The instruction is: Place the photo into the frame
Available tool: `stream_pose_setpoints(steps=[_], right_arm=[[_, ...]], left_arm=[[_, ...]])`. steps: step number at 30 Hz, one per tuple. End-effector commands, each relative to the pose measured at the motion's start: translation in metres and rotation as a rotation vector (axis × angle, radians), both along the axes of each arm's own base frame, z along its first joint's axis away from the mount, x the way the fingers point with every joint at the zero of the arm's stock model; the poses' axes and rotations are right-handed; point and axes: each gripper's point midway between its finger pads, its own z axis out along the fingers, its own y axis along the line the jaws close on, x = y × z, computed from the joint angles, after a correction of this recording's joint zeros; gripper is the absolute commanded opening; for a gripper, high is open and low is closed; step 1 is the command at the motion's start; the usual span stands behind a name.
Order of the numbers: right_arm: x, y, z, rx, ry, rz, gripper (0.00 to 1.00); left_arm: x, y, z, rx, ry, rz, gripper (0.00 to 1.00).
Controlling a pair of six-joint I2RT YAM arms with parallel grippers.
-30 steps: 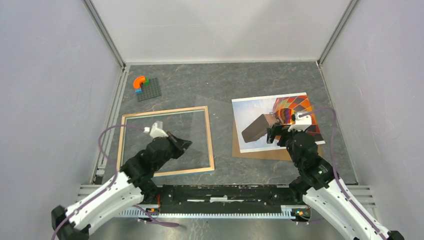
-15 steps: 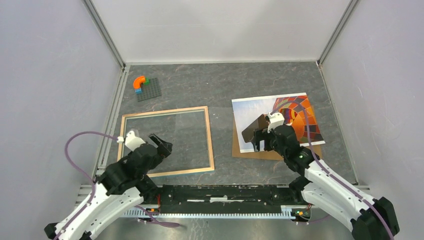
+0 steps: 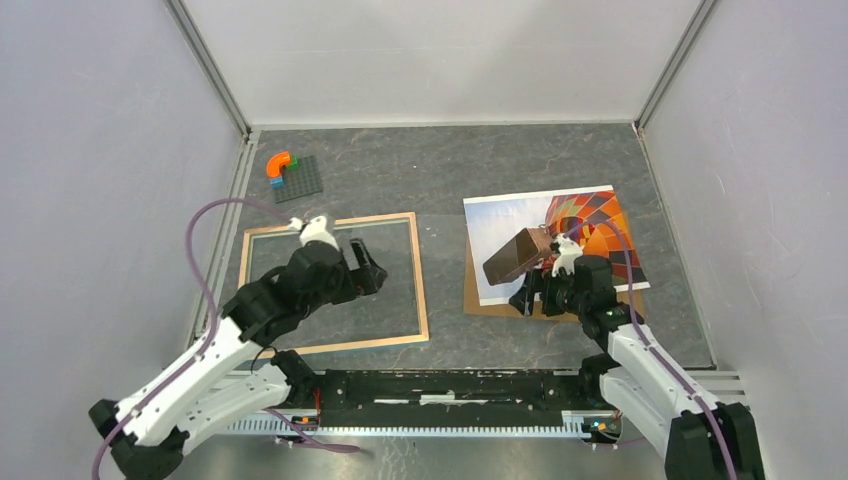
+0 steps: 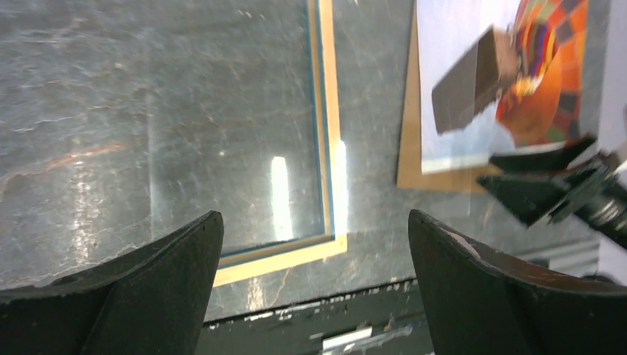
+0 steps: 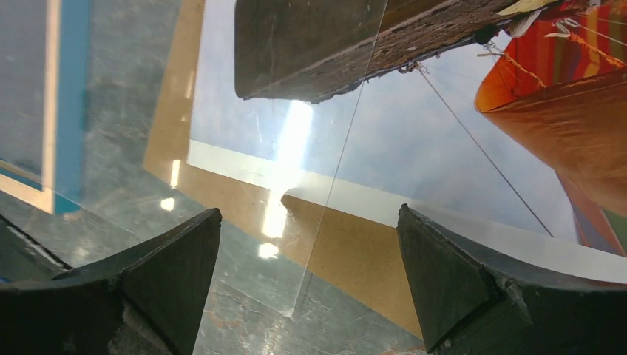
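Catches the right tool (image 3: pixel 530 298) low over the counter (image 3: pixel 450 170), spread wide and pinching nothing. Puts the photo (image 3: pixel 545 240) directly ahead of that tool and slightly to its right, lying flat and picture side up on a brown backing board (image 3: pixel 490 309), with the board's near and left margins peeking out beneath. Places the print's near left corner just in front of the spread fingers (image 5: pixel 140 288), its long axis running across the tool's line of reach, left to right. Finds the left tool (image 3: pixel 372 277) likewise spread and holding nothing, hanging above the glass of the frame (image 3: pixel 422 285), wood-coloured face up, flat on the counter. Sets the frame off to the right tool's left, apart from the photo, with a strip of bare counter between them. Leaves the photo not yet in the frame. Makes the right arm plainly the nearer one to the print. Suggests, as a judgement only, a pinch at that near edge and then a carry leftward. Notes a small stack of toy bricks (image 3: pixel 283 170) far beyond the left tool, out of the way.
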Motion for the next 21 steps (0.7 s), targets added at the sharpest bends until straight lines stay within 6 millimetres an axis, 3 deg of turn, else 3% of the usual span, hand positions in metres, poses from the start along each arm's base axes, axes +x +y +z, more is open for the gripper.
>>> stream_pose_setpoints(steps=[1,7,11,16,21], right_arm=[[-0.017,0.01,0.0,0.115,0.05,0.04,0.94],[-0.046,0.02,-0.01,0.201,0.134,0.078,0.89],[-0.046,0.012,-0.008,0.159,0.127,0.039,0.88],[-0.052,0.006,-0.013,0.138,0.154,0.003,0.88],[-0.06,0.01,-0.02,0.173,0.174,0.011,0.85]], left_arm=[[0.006,-0.046,0.049,-0.045,-0.088,-0.253,1.0],[0.023,-0.084,0.1,-0.066,-0.162,-0.4,1.0],[0.03,-0.112,0.119,-0.104,-0.175,-0.491,1.0],[0.037,-0.134,0.126,-0.131,-0.171,-0.554,1.0],[0.047,-0.137,0.118,-0.079,-0.188,-0.567,1.0]])
